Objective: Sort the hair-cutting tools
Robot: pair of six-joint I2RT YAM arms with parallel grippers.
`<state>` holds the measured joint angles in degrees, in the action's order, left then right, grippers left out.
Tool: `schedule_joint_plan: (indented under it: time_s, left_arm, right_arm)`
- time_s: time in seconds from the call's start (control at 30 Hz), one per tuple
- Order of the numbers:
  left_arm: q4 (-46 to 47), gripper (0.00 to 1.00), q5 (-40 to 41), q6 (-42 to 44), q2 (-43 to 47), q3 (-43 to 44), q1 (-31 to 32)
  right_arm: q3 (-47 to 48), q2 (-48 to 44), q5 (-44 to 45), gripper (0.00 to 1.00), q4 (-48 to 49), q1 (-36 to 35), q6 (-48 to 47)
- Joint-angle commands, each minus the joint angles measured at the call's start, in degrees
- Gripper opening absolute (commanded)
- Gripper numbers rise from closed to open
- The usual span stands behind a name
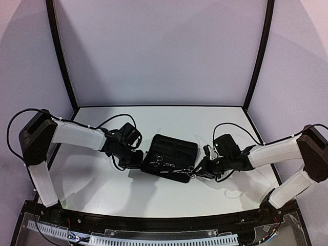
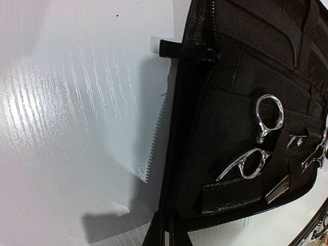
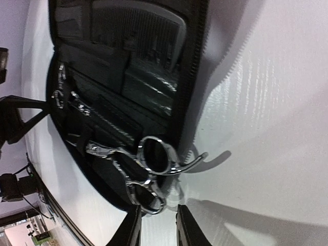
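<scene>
A black zip case (image 1: 173, 145) lies open and flat in the middle of the white table (image 1: 102, 187), between the two arms. One pair of silver scissors (image 2: 261, 136) sits inside it toward the left side, its blades tucked out of sight in the lining and its two ring handles showing. Close beside these, the short toothed end of a comb (image 2: 277, 189) sticks out of a slot near the case's near edge. A second pair of silver scissors (image 3: 152, 172) lies at the case's right near corner, blades pointing in over the lining. Its rings sit at the zip edge, and its curved finger rest juts out over the bare table. The right gripper (image 3: 158, 216) hovers low just beside those rings, its jaws parted a little with nothing between them, so the scissors lie released. The left gripper (image 1: 136, 160) is at the case's left edge with its jaws clenched together, right against the zip. From the wrist view I cannot tell whether they pinch the zip edge or only touch it.
</scene>
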<state>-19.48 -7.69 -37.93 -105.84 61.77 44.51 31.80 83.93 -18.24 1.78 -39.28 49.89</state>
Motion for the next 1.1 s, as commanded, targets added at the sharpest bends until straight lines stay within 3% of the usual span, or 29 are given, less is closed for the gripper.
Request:
schedule_joint_plan:
  time_s: [0.0, 0.2, 0.43, 1.07]
  left_arm:
    - [-1.4, 0.01, 1.6, 1.5, -5.8, -3.5, 0.1]
    - [-1.5, 0.01, 1.8, 1.8, -5.8, -3.6, 0.1]
    - [-1.7, 0.01, 2.1, 1.8, -5.8, -3.8, 0.1]
    - [-1.0, 0.01, -0.1, 0.3, -5.1, -5.1, 0.2]
  right_arm:
    - [2.5, 3.3, 1.1, 0.24, -0.7, -1.2, -1.8]
    - [5.2, 7.2, -0.6, 0.18, 1.7, -2.6, -1.8]
    - [10.8, 8.9, 0.7, 0.1, -4.9, -6.8, -3.3]
    - [20.2, 12.6, -1.4, 0.07, -7.4, -10.6, -3.3]
